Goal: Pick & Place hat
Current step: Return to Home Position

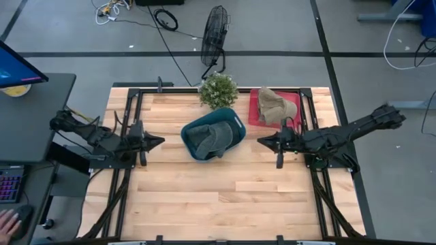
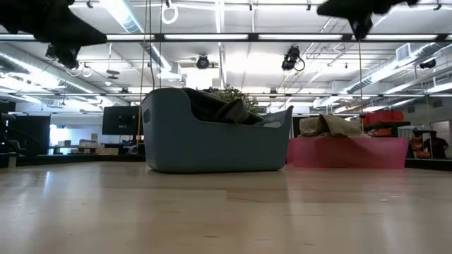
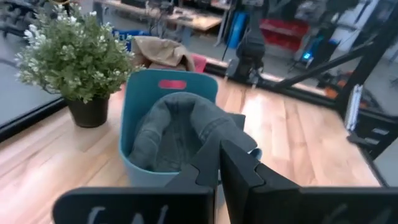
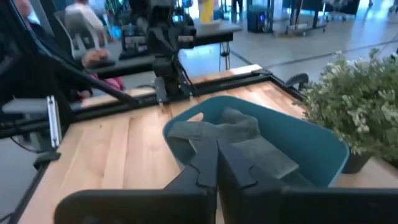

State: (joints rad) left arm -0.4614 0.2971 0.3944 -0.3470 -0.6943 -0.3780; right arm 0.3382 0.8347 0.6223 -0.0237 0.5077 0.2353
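A grey hat (image 1: 208,138) lies inside the teal bin (image 1: 235,121) near the table's middle; in the low view its crown (image 2: 226,111) rises above the bin's rim (image 2: 169,95). A tan hat (image 1: 275,107) rests on a red tray (image 1: 253,112) to the bin's right. My left gripper (image 1: 161,141) hovers shut left of the bin, touching nothing. My right gripper (image 1: 261,141) hovers shut right of the bin, also touching nothing. Both wrist views look at the grey hat (image 3: 180,127) (image 4: 239,137) past shut fingers.
A potted plant (image 1: 218,90) stands just behind the bin near the far edge. The table's near half (image 1: 218,197) is bare wood. A fan (image 1: 214,34) and cables lie on the floor beyond the table. A desk with a monitor (image 1: 17,68) stands at left.
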